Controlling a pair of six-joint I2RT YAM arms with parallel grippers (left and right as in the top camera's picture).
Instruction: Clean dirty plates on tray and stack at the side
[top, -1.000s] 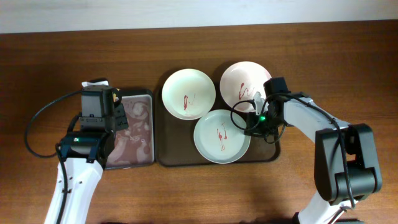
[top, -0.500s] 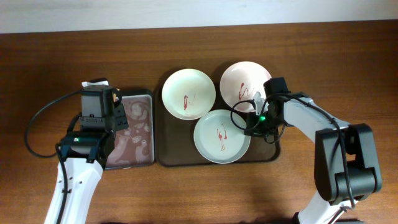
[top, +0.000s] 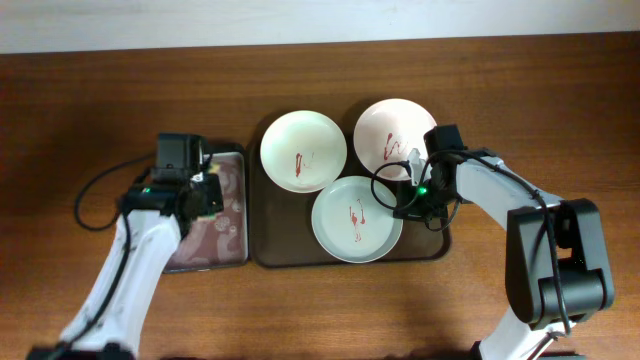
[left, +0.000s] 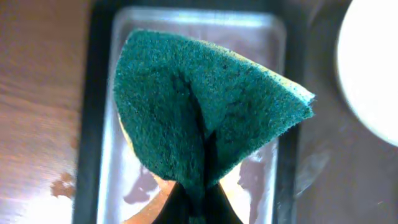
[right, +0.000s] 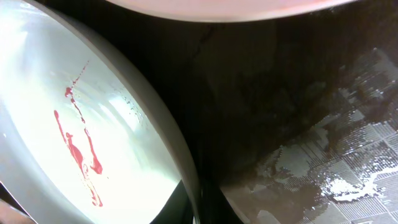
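Three plates lie on the dark brown tray (top: 432, 250), each streaked with red sauce: a white plate (top: 303, 151) at the back left, a second white plate (top: 394, 130) at the back right, and a mint-green plate (top: 356, 219) in front. My right gripper (top: 402, 206) is shut on the mint-green plate's (right: 81, 143) right rim, which runs down between its jaws (right: 196, 208). My left gripper (top: 208, 192) hovers over the grey metal tray. It is shut on a folded dark green sponge (left: 205, 106), pinched at its lower tip (left: 198, 205).
The narrow grey metal tray (top: 228, 225) lies just left of the brown tray, wet with brownish water (left: 149, 186). The brown tray floor (right: 323, 149) is wet beside the mint-green plate. Bare wooden table (top: 560, 90) surrounds both trays.
My left arm has swung to the right, carrying the sponge closer to the brown tray while staying over the grey tray. The right arm and the plates have not moved.
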